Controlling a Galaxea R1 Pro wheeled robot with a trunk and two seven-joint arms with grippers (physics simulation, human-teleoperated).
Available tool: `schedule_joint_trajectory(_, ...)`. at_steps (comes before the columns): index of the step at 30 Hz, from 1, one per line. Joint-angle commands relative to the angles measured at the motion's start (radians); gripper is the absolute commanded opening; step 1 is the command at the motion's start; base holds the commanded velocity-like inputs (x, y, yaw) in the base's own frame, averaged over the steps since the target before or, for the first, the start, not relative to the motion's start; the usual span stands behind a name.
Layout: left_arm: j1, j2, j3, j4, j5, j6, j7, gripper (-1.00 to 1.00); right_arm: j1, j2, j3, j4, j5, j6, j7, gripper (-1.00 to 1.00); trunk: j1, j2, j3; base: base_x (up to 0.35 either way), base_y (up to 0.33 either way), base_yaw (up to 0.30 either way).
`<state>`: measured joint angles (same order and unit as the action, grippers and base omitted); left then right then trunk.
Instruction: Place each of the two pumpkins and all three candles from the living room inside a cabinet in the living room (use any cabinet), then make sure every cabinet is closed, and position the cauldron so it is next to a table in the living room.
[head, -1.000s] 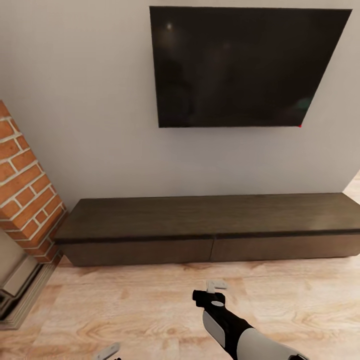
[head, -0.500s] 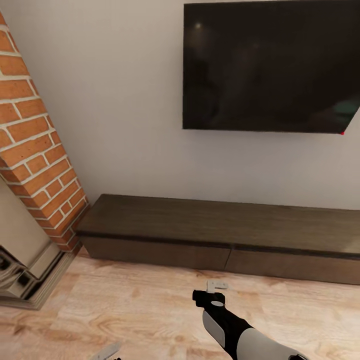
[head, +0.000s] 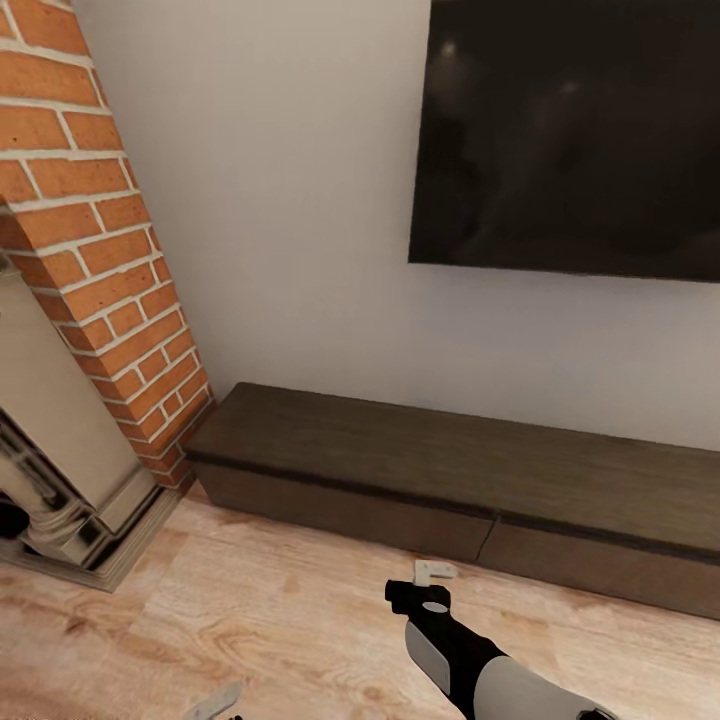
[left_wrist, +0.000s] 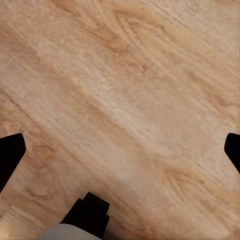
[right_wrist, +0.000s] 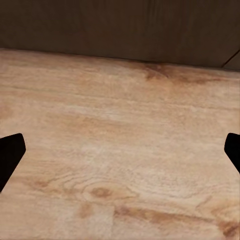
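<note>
Cabinet (head: 450, 470) is the one task thing on show: long, low and dark, lying along the wall under the black TV (head: 570, 140), its long axis running from the brick fireplace (head: 90, 250) off to the right, both drawer fronts flush. Going left to right, the left gripper (head: 215, 703) barely peeks in over bare floor (head: 250, 620), apparently spread and empty. The right gripper (head: 433, 573) is nearer, just short of the front, fingers wide apart, holding nothing.
</note>
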<state>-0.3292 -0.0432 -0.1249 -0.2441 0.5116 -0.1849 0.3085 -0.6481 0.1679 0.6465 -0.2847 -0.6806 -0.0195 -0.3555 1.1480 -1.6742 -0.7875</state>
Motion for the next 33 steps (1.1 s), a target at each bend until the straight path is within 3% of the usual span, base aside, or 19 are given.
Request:
schedule_joint_trajectory(1,-0.001,0.000,-0.009,0.000,0.008,-0.004,0.006,1.00,-0.001,-0.001,0.008,-0.001,-0.010,-0.002,-0.005,1.00,0.000,0.000,-0.001,0.055,-0.023,0.052)
schedule_joint_trajectory(7,-0.001,0.000,-0.009,0.000,0.007,-0.004,0.006,1.00,-0.001,-0.001,0.007,-0.002,-0.011,0.006,-0.004,1.00,0.000,0.000,-0.001,0.021,0.101,-0.014)
schedule_joint_trajectory(18,-0.001,0.000,-0.009,0.000,0.007,-0.005,0.005,1.00,-0.001,-0.003,0.007,-0.002,-0.011,0.006,0.036,1.00,0.000,0.000,-0.001,-0.011,0.035,-0.238)
schedule_joint_trajectory(33,-0.001,-0.007,-0.012,0.000,0.005,-0.005,0.004,1.00,-0.001,-0.006,0.007,-0.001,-0.011,0.000,0.034,1.00,0.000,0.000,-0.001,-0.014,0.014,-0.017)
